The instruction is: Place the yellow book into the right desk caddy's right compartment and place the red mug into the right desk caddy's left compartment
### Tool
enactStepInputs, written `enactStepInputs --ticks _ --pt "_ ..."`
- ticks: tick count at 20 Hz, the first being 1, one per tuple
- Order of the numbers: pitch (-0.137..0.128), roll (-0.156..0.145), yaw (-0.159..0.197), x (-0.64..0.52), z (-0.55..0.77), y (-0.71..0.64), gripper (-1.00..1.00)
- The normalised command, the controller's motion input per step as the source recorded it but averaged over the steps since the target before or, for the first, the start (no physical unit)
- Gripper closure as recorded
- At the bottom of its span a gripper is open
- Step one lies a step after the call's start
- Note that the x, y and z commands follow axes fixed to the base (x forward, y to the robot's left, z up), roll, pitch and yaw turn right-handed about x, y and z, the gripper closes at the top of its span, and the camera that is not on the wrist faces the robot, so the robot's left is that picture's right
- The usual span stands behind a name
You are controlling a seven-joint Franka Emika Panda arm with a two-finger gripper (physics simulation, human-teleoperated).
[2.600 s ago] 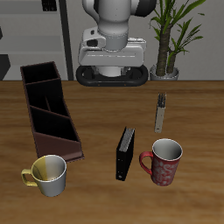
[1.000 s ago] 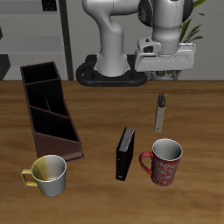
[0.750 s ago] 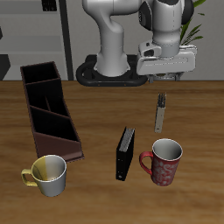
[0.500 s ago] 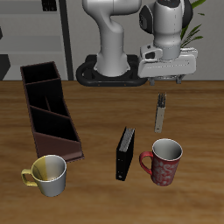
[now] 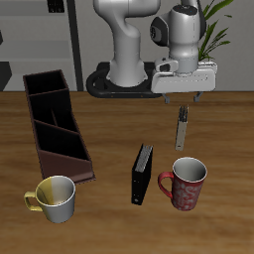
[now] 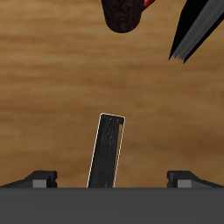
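The claw point(image 5: 183, 100), fingers spread and gripping nothing, is hanging directly over the slim pale tan-grey yellow book point(image 5: 183, 127) standing upright on the wooden desk point(image 5: 109, 129), behind the dark red mug point(image 5: 186, 184) (its long axis is running nearly front-to-back, crossing the finger gap).

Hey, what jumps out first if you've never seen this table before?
The gripper hangs open just above the yellow book, toward the table's back. Nearer the front edge stand the red mug and an upright black book beside it. The long desk caddy lies along the left side.
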Motion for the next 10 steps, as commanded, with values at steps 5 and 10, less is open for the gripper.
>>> enactStepInputs --ticks 5,10 --pt "-0.011 -0.020 -0.041 0.11 -0.19 -0.11 -1.00" --pt "0.017 0.005 -0.027 0.06 -0.18 0.01 -1.00"
